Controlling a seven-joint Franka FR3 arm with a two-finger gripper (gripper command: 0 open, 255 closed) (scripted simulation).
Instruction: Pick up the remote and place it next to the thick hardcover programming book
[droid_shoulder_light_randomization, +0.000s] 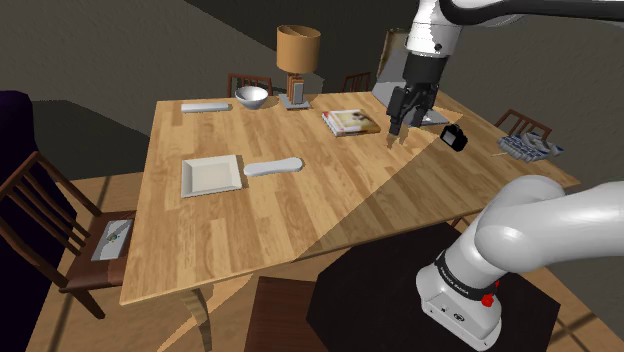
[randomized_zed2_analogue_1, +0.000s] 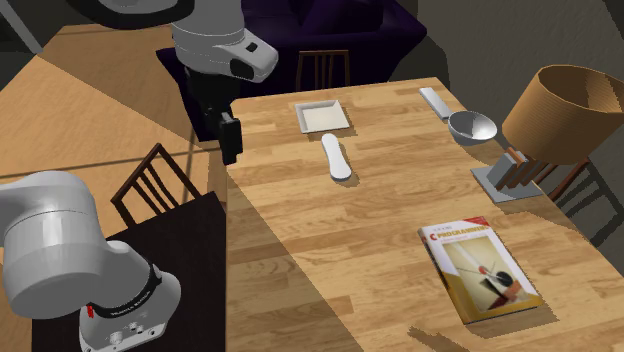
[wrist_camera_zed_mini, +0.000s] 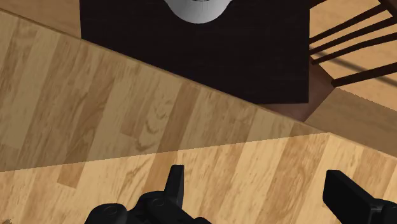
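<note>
On the bench (droid_shoulder_light_randomization: 250, 230), the white remote (droid_shoulder_light_randomization: 273, 167) is lying flat just beside the square plate (droid_shoulder_light_randomization: 211, 175), its long axis running from the plate toward the book's (droid_shoulder_light_randomization: 350, 121) side. The gripper (droid_shoulder_light_randomization: 398, 130) is hovering over the bench edge by the stand, its fingers (wrist_camera_zed_mini: 175, 181) standing apart and clasping nothing.

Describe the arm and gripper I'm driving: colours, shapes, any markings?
The arm is glossy white, built of rounded tubular links with dark joints. Near its base a dark ring carries small white lettering, too small to read, and a red button sits beside it. The gripper is all black, with two blocky fingers.
</note>
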